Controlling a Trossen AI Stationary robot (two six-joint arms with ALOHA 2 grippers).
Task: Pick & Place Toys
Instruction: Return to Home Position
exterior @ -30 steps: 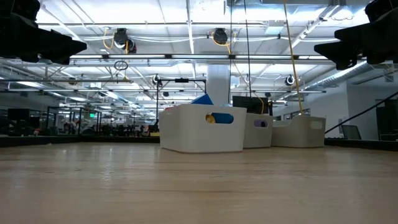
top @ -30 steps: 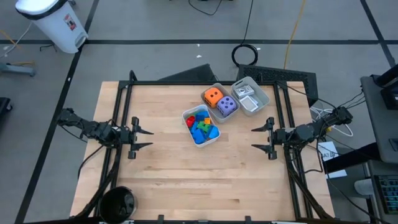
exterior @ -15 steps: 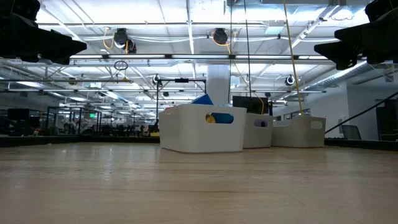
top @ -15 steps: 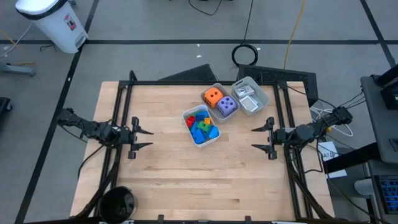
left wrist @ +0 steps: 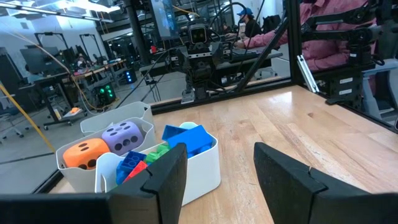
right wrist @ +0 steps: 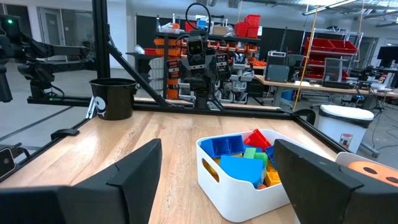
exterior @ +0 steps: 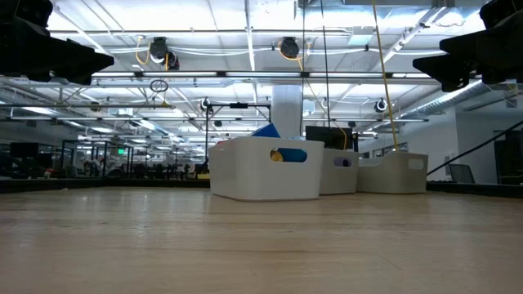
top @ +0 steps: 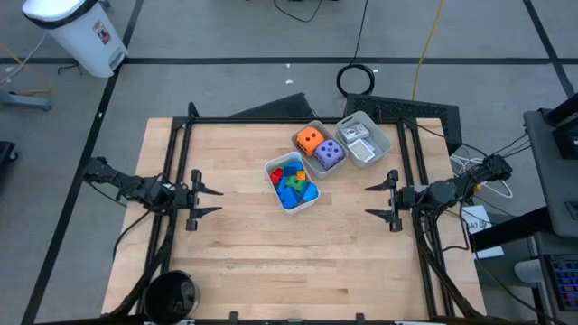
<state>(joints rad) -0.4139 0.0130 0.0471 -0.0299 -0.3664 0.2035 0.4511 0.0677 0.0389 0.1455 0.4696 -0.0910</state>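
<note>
Bricks [top: 293,183] heaped in white bin [top: 270,169]; orange die [top: 309,139], purple die [top: 329,153] alongside.

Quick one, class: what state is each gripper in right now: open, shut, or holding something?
Left gripper: open, holding nothing, over the left side of the table.
Right gripper: open, holding nothing, over the right side.

The wooden table [top: 271,262] carries three pale trays [exterior: 261,175], set side by side.

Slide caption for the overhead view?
Left tool and right tool open on either side; bricks fill the white bin beside orange die and purple die.
</note>
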